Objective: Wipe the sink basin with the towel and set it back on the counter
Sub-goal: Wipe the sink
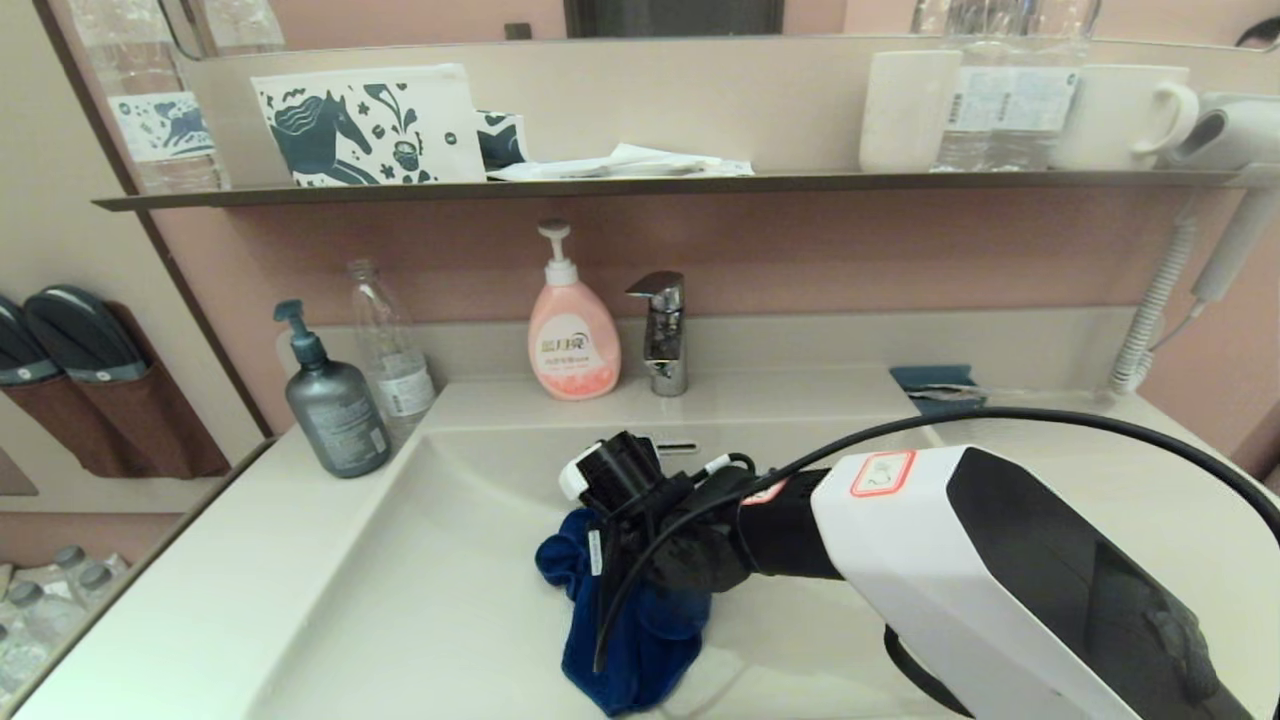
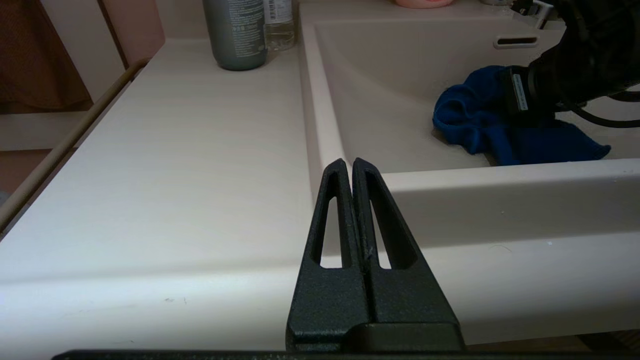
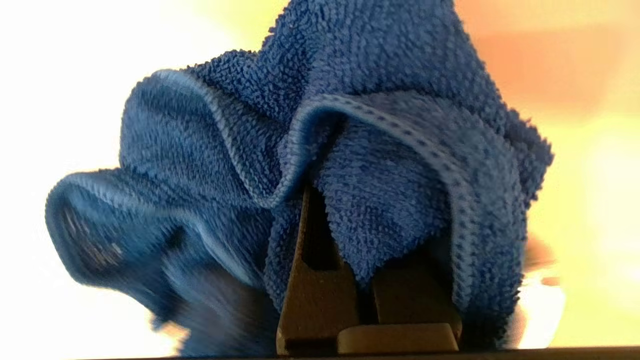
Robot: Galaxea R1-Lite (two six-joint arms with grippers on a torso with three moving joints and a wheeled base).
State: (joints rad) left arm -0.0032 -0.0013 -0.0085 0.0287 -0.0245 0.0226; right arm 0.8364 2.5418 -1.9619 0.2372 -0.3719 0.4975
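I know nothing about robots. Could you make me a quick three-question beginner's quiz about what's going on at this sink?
1. True or false: the right gripper is shut on the blue towel inside the sink basin.
2. Which stands nearest the faucet? A) the grey pump bottle B) the pink soap bottle C) the clear bottle
3. Fill in: the left gripper sits with fingers closed, holding ____, near the front edge of the counter.

Key
1. True: the towel is bunched around its closed fingers.
2. B
3. nothing
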